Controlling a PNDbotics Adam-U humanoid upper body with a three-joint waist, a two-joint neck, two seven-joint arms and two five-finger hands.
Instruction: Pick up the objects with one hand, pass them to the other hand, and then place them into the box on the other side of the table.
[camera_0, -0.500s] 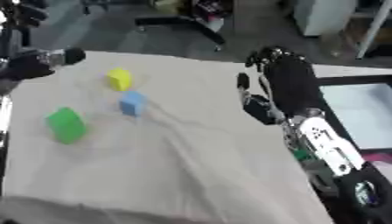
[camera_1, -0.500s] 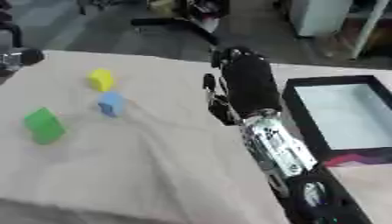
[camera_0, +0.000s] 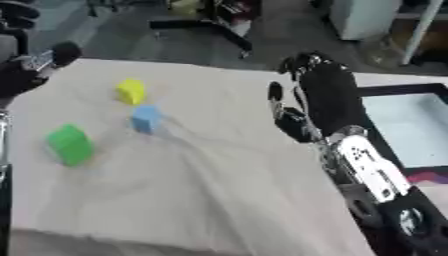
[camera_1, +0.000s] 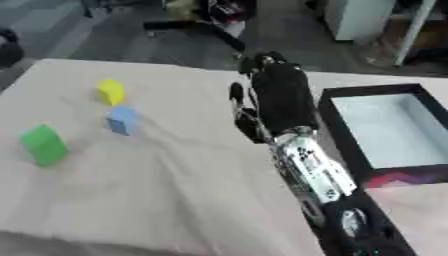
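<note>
1. While the yellow block (camera_0: 131, 91), blue block (camera_0: 145, 118) and green block (camera_0: 70, 144) lie untouched on the surface (camera_0: 219, 190), the right hand (camera_0: 317, 95) hovers beside the box (camera_1: 385, 131), fingers relaxed and holding nothing, probably awaiting a handover.
2. The left hand (camera_0: 24, 72) shows at the left edge; whether its fingers are apart cannot be told.

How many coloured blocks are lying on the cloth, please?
3: the yellow block farthest back, the blue block just in front of it, the green block nearest, at the left. None looks hidden.
</note>
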